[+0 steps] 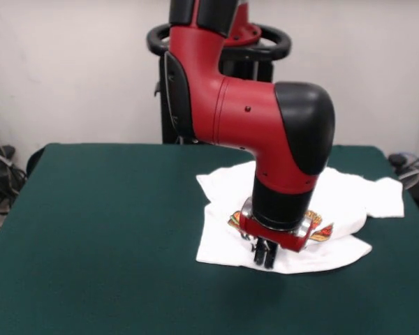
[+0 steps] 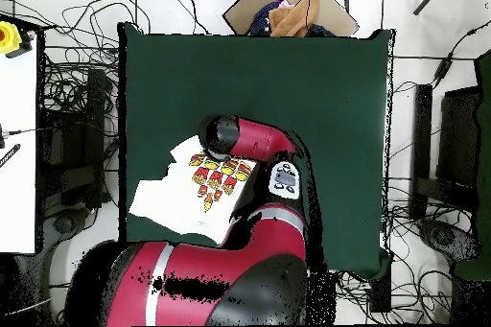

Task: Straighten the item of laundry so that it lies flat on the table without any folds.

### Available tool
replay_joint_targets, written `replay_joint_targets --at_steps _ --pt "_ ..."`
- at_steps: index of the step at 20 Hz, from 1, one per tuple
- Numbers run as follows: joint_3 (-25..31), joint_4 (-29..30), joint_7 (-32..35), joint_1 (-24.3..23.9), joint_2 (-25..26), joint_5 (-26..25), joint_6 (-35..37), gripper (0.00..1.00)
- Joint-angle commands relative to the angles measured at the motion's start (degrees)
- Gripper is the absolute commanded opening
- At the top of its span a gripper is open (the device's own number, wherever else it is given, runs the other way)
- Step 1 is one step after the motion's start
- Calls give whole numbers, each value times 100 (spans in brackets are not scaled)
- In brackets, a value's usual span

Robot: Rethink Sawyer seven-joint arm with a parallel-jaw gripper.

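The item of laundry, a white T-shirt with a red-orange print, lies rumpled on the right half of the green table, with one sleeve folded out to the right. My gripper points straight down at the shirt's front edge. Its two dark fingers stand close together, shut, with their tips on the cloth; whether cloth is pinched between them does not show. From overhead the shirt lies at the table's lower left, partly under the arm, which hides the gripper.
A cardboard box with orange cloth sits just beyond the table's top edge in the overhead view. A white bench with a yellow button box stands at the left. Cables cover the floor around the table.
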Motion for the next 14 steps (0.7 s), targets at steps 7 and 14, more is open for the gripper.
replay_joint_targets --at_steps 7,14 --pt "229 -761 455 -126 1360 -597 -1936 0" --pt "-341 -1009 1072 262 1544 -726 -2772 0"
